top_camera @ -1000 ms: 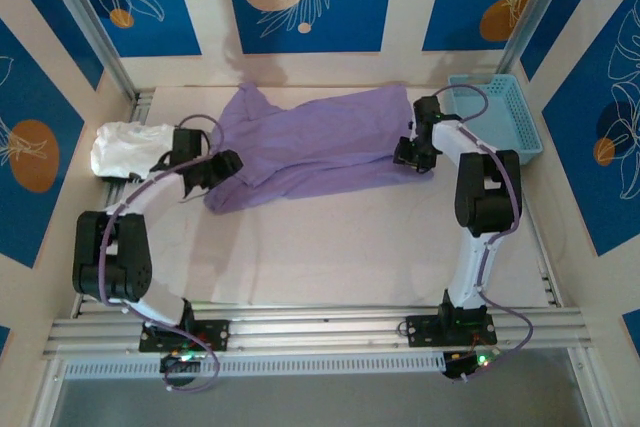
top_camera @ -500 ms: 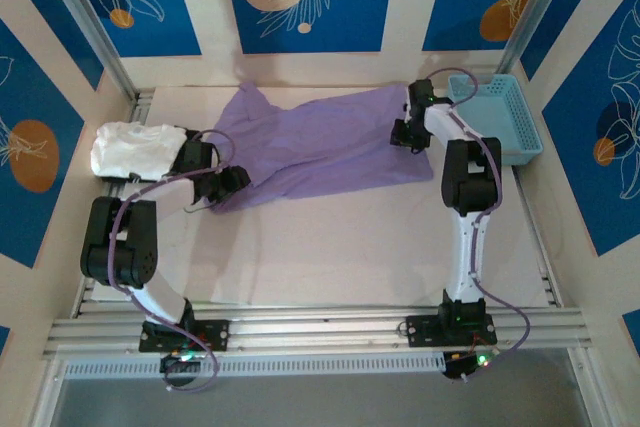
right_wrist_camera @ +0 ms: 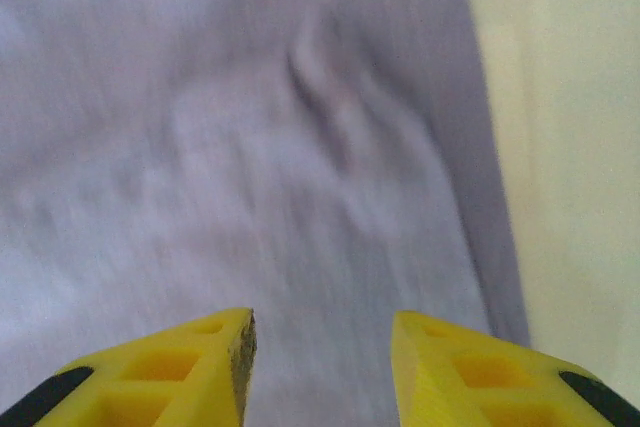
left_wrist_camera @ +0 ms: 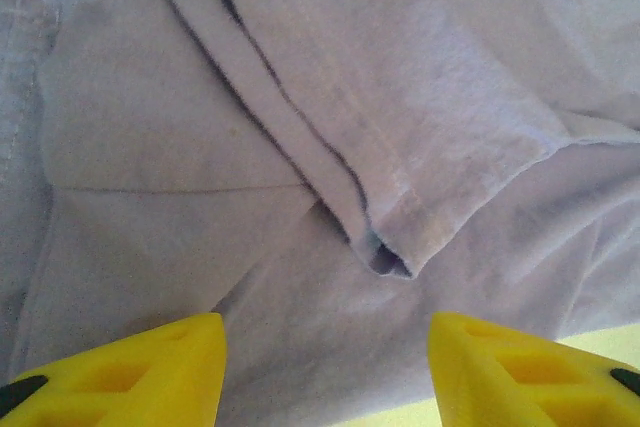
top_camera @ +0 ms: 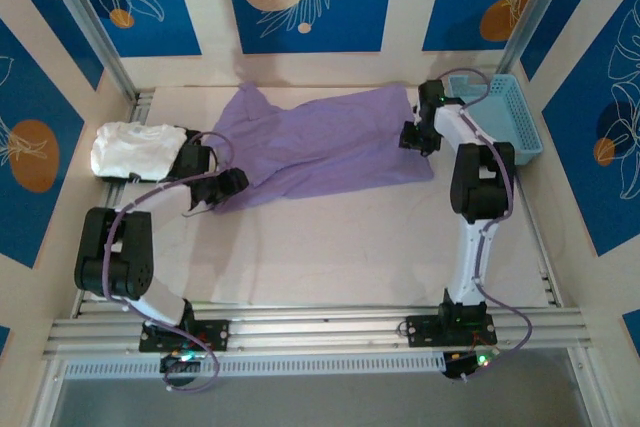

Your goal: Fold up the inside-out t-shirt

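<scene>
the inside-out t-shirt [top_camera: 320,147] lay spread across the far half of the table [top_camera: 350,247]. our left gripper [left_wrist_camera: 325,337] hung over a hemmed corner at its near-left end, jaws apart and holding nothing. our right gripper [right_wrist_camera: 320,332] stood parted too, over cloth near the right edge. we feared one thing: a pinch catching only the top layer, dragging the fold crooked.

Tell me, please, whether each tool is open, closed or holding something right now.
Left tool: open, fingers apart over the t-shirt, gripping nothing.
Right tool: open above the t-shirt, gripping nothing.
</scene>
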